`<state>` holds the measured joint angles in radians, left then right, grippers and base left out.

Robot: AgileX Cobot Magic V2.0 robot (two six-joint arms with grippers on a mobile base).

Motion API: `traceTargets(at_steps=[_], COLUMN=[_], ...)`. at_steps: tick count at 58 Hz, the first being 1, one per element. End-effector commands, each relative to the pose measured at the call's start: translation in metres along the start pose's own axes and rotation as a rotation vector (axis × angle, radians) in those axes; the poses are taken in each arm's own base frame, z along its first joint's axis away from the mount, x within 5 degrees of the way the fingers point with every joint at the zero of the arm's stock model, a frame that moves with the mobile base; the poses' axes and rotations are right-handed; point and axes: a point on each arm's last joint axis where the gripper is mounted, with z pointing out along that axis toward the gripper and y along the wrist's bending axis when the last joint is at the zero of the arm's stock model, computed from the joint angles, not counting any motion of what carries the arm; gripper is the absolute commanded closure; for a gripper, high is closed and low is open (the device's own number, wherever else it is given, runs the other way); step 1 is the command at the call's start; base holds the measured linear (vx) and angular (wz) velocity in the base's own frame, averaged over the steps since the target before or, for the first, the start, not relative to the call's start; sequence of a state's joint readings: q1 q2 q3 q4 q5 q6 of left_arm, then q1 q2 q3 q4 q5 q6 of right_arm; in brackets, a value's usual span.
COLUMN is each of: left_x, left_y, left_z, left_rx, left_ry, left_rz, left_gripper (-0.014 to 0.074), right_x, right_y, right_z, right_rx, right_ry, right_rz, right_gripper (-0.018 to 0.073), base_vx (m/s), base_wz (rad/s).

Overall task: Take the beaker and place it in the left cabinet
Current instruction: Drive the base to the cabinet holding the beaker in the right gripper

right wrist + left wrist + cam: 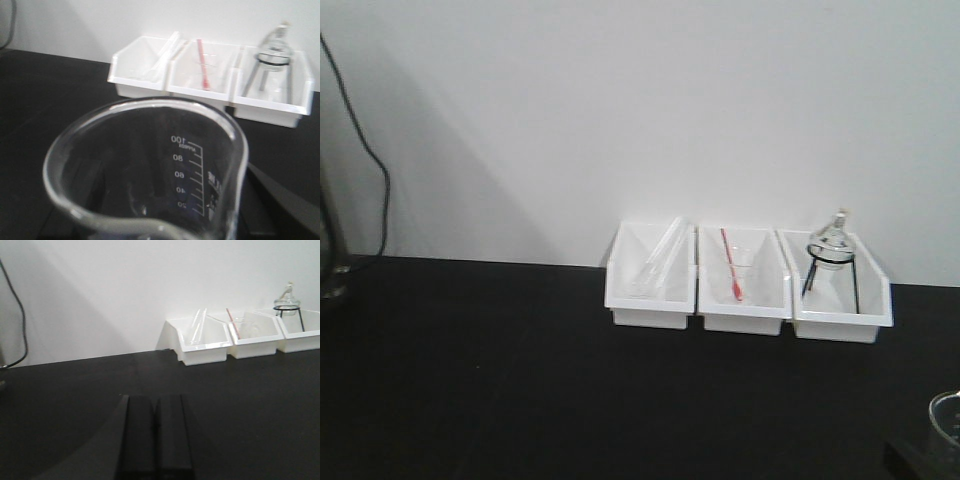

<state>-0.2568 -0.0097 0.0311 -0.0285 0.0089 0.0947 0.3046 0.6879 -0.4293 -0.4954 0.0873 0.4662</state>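
The beaker (150, 170) is clear glass with white graduation marks and fills the right wrist view, spout toward the camera. My right gripper (165, 210) holds it, with dark fingers (282, 200) close against its sides and mostly hidden behind the glass. In the front view the beaker (947, 425) shows only as a rim at the bottom right corner, with the right gripper (918, 460) just below it. My left gripper (156, 400) is shut and empty, well above the black table (75, 390). The left cabinet is out of view.
Three white bins stand against the wall at the back right: one with glass rods (651, 275), one with a glass vessel and red stick (743, 280), one with a round flask on a black tripod (835, 270). A black cable (375, 170) hangs at far left.
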Motion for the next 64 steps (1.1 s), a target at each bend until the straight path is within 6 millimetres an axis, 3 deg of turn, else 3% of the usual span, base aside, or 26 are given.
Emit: traceTargets(at_steps=[1,64], left_x=[-0.0031,-0.0031], left_y=[0.0003,0.0003], left_z=[-0.0013,-0.0013], left_rx=[-0.004,-0.004], left_ry=[-0.085,-0.085], left_rz=[-0.012,-0.012], left_gripper=[0.0596,0.0596], right_x=[-0.0168,-0.0168], right_y=[0.002,0.002], right_z=[-0.0029,-0.0029], right_rx=[-0.028,-0.028], right_ry=[-0.1,-0.1], right_rz=[-0.005,-0.004], right_gripper=[0.0564,0.0564], base_vx=[-0.12,-0.12], base_wz=[0.54,0.75])
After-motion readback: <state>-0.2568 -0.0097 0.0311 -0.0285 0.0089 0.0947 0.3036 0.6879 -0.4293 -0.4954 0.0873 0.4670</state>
